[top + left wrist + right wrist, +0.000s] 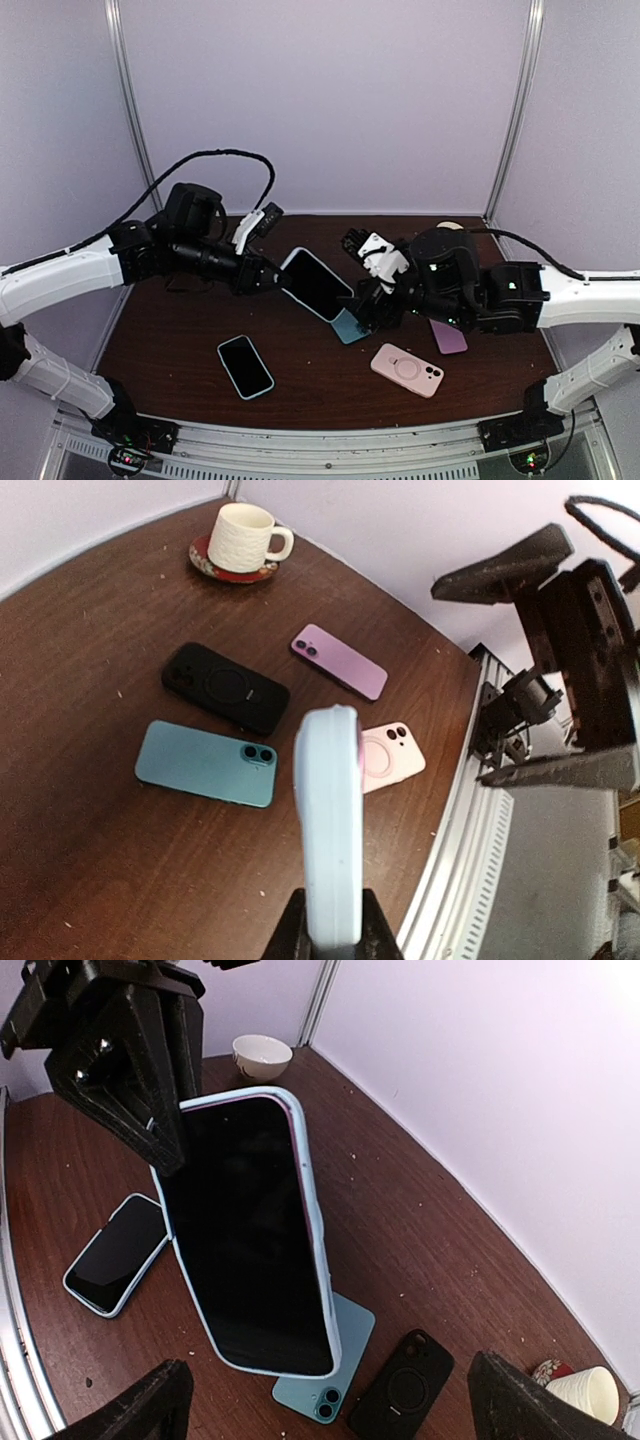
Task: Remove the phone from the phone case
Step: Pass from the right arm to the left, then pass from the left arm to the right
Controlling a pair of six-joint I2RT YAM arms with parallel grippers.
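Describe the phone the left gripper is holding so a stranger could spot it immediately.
Over the middle of the brown table, find the left gripper. Clamped in it is the phone in a pale blue case, held clear of the wood and tilted, dark screen up. Its neighbours all lie flat on the table.

Found no legible lettering, brand, number or sign anywhere. Checked the light blue phone case (325,820), the backs of the teal phone (200,763), the black case (225,688), the purple phone (340,661) and the pink case (392,755), and the white cup (245,535) at the far side: nothing readable. Saw only plain ring marks on the black and pink backs.
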